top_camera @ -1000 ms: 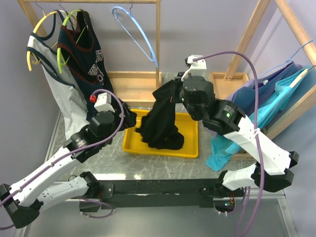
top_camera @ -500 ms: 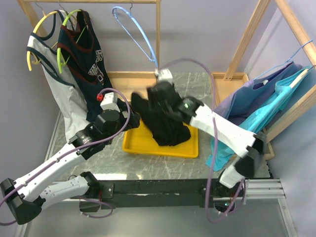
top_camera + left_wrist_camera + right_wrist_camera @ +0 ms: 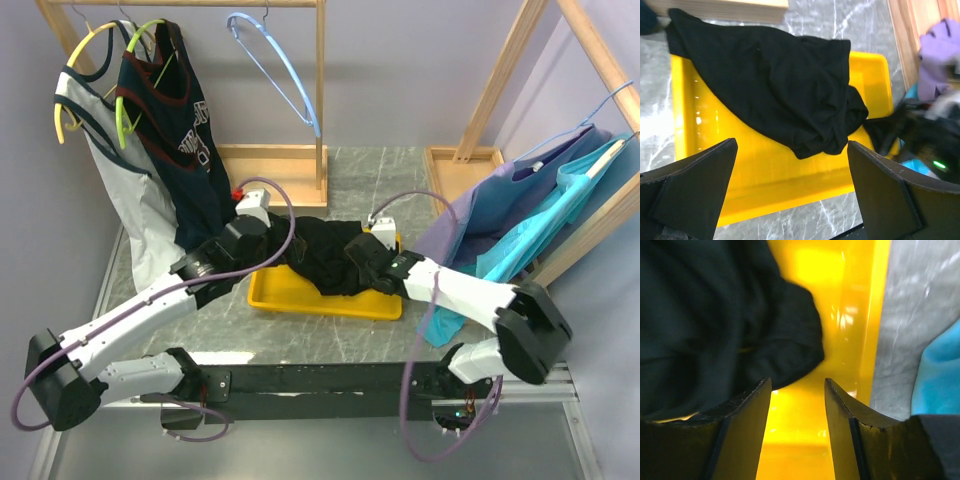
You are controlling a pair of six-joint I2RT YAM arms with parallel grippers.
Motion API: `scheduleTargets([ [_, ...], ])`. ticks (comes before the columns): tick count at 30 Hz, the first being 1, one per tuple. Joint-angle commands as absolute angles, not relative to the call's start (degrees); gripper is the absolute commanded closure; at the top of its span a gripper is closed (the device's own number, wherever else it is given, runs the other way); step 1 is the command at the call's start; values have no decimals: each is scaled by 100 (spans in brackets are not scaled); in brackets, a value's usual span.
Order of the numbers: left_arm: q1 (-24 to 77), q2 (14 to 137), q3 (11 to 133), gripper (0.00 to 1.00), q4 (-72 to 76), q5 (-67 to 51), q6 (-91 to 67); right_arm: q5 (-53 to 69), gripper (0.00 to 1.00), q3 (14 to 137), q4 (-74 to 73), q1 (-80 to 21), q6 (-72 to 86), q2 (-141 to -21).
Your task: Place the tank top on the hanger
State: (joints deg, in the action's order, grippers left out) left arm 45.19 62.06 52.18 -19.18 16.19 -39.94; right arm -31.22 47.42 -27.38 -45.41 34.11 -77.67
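The black tank top point(image 3: 325, 255) lies crumpled in the yellow tray point(image 3: 300, 300), one corner draped over the tray's far left rim point(image 3: 682, 22). The light-blue hanger point(image 3: 280, 65) hangs bare from the wooden rail at the back. My left gripper point(image 3: 791, 145) hovers open and wide over the tray's near edge, the tank top point(image 3: 770, 85) just beyond its tips. My right gripper point(image 3: 795, 382) is low inside the tray at the tank top's right side. It is open, with only yellow tray floor point(image 3: 805, 440) between the fingers and black fabric point(image 3: 715, 330) beside the left one.
A navy top with red trim point(image 3: 165, 110) and a white-grey top point(image 3: 120, 190) hang on yellow-green hangers at the back left. Purple and teal garments point(image 3: 540, 210) hang on the right rack, near the tray's right end. A wooden post point(image 3: 320, 100) stands behind the tray.
The right gripper was holding the tank top up above the tray; it came down and opened, and the top now lies in the tray. The left arm reached forward to the tray.
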Motion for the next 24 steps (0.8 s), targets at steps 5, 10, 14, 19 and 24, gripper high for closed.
scheduleTargets([
  [5, 4605, 7346, 5387, 9, -1002, 378, -3586, -3032, 41, 4615, -1838, -4123, 3472, -8516],
  [10, 4772, 8594, 5721, 17, -888, 562, -3542, -2540, 42, 4623, -1582, -3938, 3498, -8736],
  [14, 4878, 9166, 5827, 16, -704, 677, -3559, -2453, 45, 4579, -1494, -3894, 3630, -8824],
  [19, 4896, 9791, 6046, 33, -764, 1080, -3752, -2259, 58, 4579, -1371, -3894, 3700, -8974],
  [24, 4887, 9459, 6143, 92, -1115, 2055, -3972, -2364, 100, 4825, -1599, -3894, 3691, -8772],
])
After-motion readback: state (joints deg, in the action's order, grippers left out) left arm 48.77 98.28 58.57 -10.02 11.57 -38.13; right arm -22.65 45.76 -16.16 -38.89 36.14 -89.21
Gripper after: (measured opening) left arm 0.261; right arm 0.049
